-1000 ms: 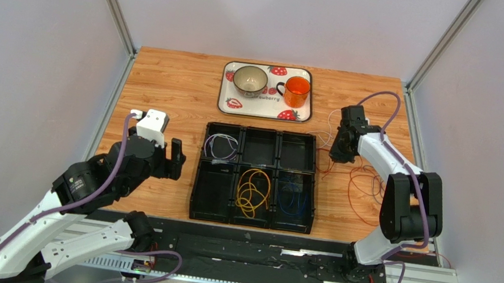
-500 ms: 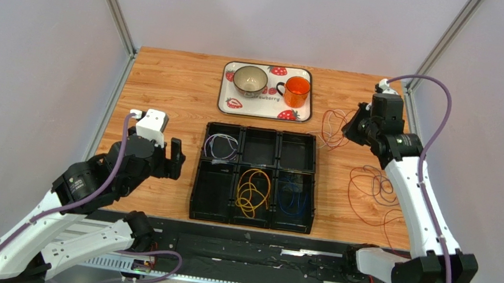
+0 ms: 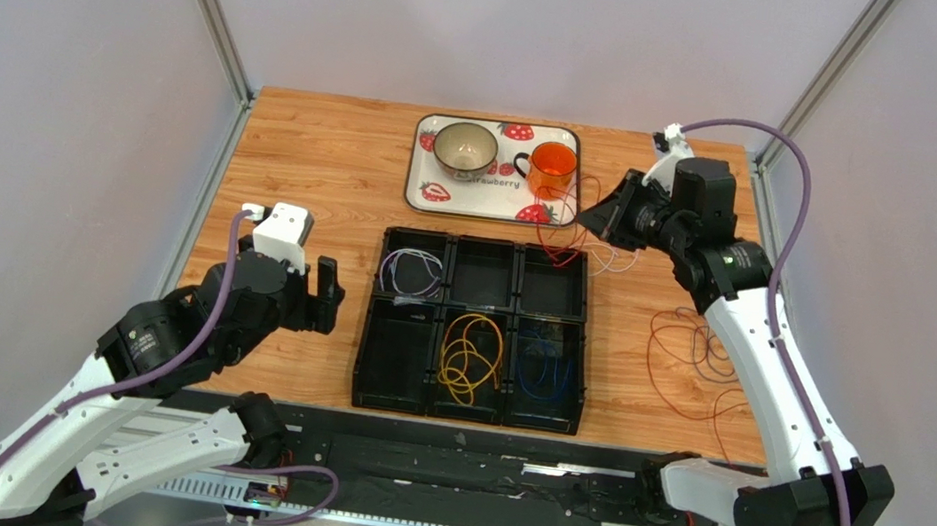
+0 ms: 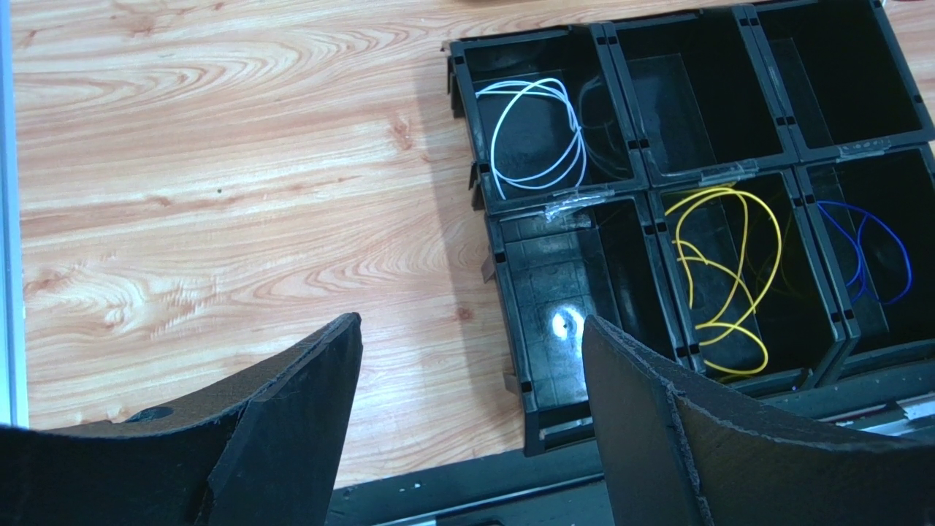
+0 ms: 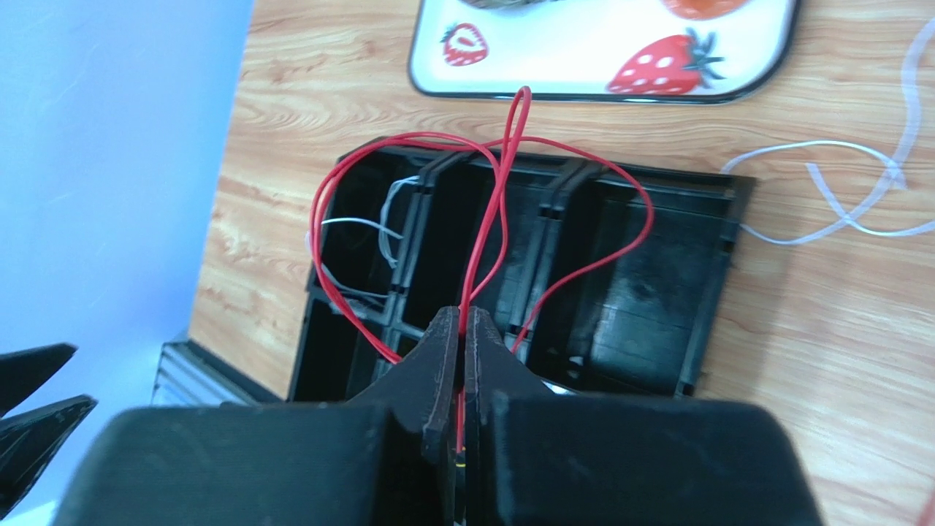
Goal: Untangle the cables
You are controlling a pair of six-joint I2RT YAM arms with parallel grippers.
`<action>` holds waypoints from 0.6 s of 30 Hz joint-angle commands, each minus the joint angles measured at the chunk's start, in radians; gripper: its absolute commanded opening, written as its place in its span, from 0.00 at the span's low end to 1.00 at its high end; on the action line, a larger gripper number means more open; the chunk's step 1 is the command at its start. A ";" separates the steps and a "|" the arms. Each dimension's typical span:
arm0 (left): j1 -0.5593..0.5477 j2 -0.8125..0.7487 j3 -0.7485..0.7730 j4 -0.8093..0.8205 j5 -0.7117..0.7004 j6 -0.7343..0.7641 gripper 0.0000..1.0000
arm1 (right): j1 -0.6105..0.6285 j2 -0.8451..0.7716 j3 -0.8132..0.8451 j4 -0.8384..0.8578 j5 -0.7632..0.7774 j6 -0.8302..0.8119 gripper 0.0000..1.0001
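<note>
Red lead: a thin red wire hangs in two slack loops from the right gripper, above the far row of a black plastic six-compartment organiser.
Right tool: its fingers are pressed together, pinching the thin red wire partway along, and both loops fall free below the pinch.
Left tool: the left gripper hovers over the wooden table to the left of the organiser, fingers wide apart with nothing between them.
Already sorted: a white-grey wire lies in the far-left compartment, a yellow wire in the near-middle one and a blue wire in the near-right one.
Left on the table: orange-red loops lie to the right of the organiser, and a pale white strand lies just beside its far-right corner.
Step, as I judge it: the red lead is being carried to a free compartment; the far-middle and far-right ones look empty.
Risk, straddling: the loops spread wider than one compartment, so letting go here could drape them across a divider wall.
Risk, re-tangling: one loop hangs toward the white-grey wire's compartment, so lowering there could knot the two together.
Risk, slipping: the wire is very thin, and a quick swing could pull it out of the pinch.
Risk, snagging: a strawberry-printed tray with an orange cup stands just beyond, and a swaying loop could catch the cup.
Unknown: whether the red wire's tail is free of the pale white strand, I cannot tell.
</note>
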 commanded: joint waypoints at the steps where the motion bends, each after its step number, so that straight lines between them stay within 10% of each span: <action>1: 0.003 -0.006 0.007 0.024 0.002 0.016 0.82 | 0.024 0.038 0.024 0.108 -0.099 0.039 0.00; 18: 0.005 0.000 0.006 0.024 0.002 0.017 0.81 | 0.034 0.219 -0.089 -0.024 0.111 -0.013 0.00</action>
